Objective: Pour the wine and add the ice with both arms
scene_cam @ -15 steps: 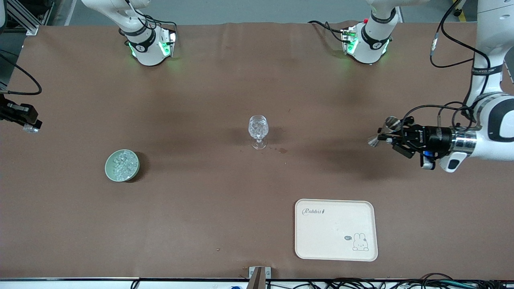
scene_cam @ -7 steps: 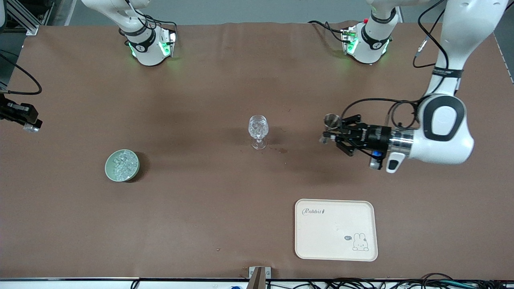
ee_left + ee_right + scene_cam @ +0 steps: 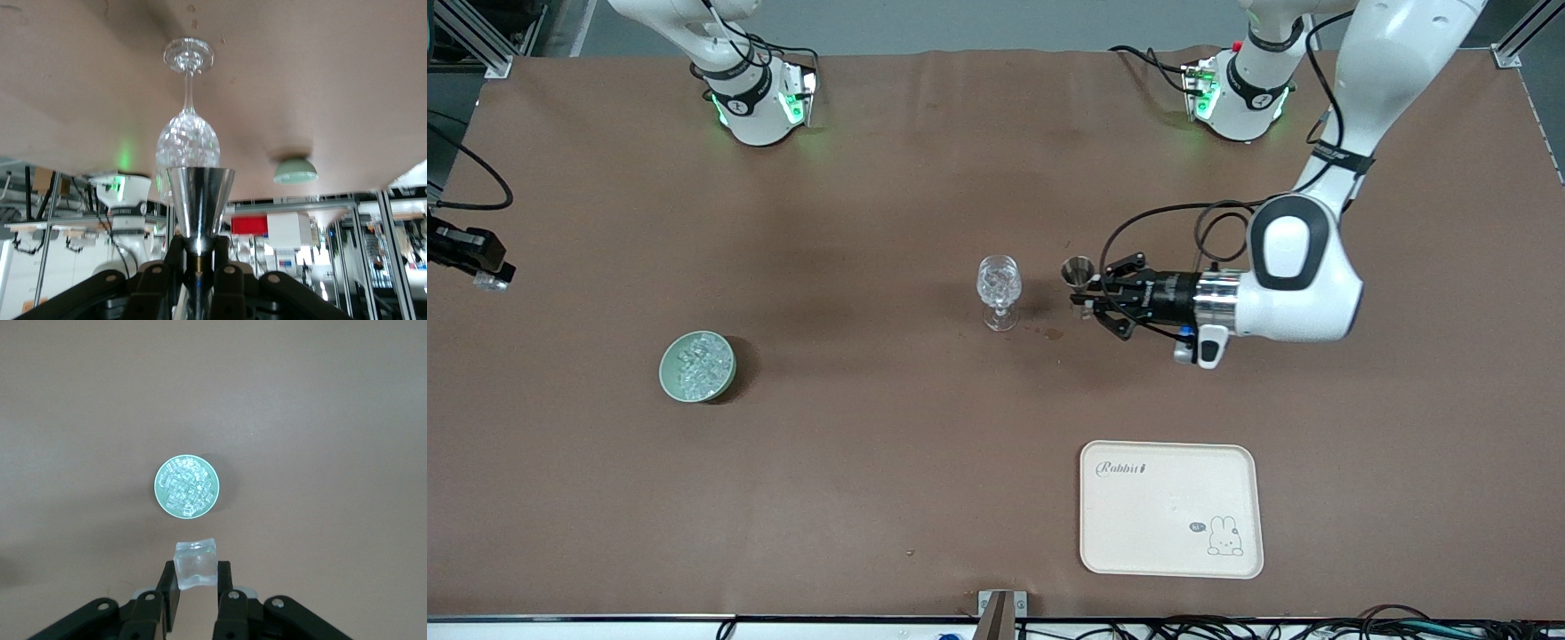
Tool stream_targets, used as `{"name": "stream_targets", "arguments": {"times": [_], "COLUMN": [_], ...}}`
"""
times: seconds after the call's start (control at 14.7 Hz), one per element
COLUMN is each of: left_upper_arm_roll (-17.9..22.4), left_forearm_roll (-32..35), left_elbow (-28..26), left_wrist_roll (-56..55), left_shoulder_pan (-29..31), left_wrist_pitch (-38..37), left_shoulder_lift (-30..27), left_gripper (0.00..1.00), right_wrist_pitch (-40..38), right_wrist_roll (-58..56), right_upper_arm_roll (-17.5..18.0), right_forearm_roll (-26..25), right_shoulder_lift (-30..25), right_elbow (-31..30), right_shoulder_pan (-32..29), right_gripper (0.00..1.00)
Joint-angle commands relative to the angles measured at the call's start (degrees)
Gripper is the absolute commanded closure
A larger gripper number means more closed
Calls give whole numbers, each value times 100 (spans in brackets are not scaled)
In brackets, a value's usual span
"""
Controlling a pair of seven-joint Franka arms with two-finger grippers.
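Left end effector [image 3: 1089, 292]: front view, clamped on measuring cup [image 3: 1077, 270], upright, in the air just beside stemmed glass [image 3: 999, 291] at desk [image 3: 871, 489] centre. Right end effector [image 3: 482, 267]: over the right arm's desk edge, waiting. Bowl [image 3: 697, 365] with ice heap.

Left wrist view: cup mouth facing glass bowl.

Right wrist view: right end effector clamped on ice cube [image 3: 195, 564].

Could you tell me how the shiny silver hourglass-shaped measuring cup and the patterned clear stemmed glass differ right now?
The shiny silver hourglass-shaped measuring cup is opaque metal; the patterned clear stemmed glass is see-through. The cup is held in the air by the left gripper, beside the glass toward the left arm's end of the table; the glass stands on the brown table. The cup has no stem or foot; the glass has both. Both are upright, mouths up.
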Motion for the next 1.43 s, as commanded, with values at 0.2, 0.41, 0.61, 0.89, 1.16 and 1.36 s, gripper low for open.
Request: {"name": "stream_targets", "arguments": {"times": [0.2, 0.41, 0.61, 0.89, 1.16, 1.36], "left_upper_arm_roll": [-588, -712, -756, -967, -976, -1168], "left_forearm_roll": [856, 1208, 1550, 2139, 2631, 3271], "left_elbow": [81, 107, 212, 248, 502, 529], "left_wrist_roll": [-591, -829, -1206, -1717, -2243, -2499], "left_shoulder_pan": [-69, -121, -191, -192, -253, -279], "left_wrist_pitch": [790, 1001, 1211, 1582, 1582, 1582], "left_shoulder_lift": [315, 324, 324, 324, 368, 359], "left_gripper": [99, 99, 99, 99, 99, 99], "right_wrist_pitch": [34, 42, 25, 25, 34, 60], "right_wrist_roll": [61, 61, 53, 53, 53, 53], "right_upper_arm_roll": [101, 101, 101, 101, 110, 110], "right_forearm_roll": [68, 68, 68, 68, 68, 68], "right_shoulder_lift": [-207, -207, -207, -207, -198, -198], "right_elbow": [-235, -235, -235, -235, -235, -226], "right_shoulder_pan": [-74, -74, -91, -83, -65, -74], "right_gripper": [99, 99, 99, 99, 99, 99]}}
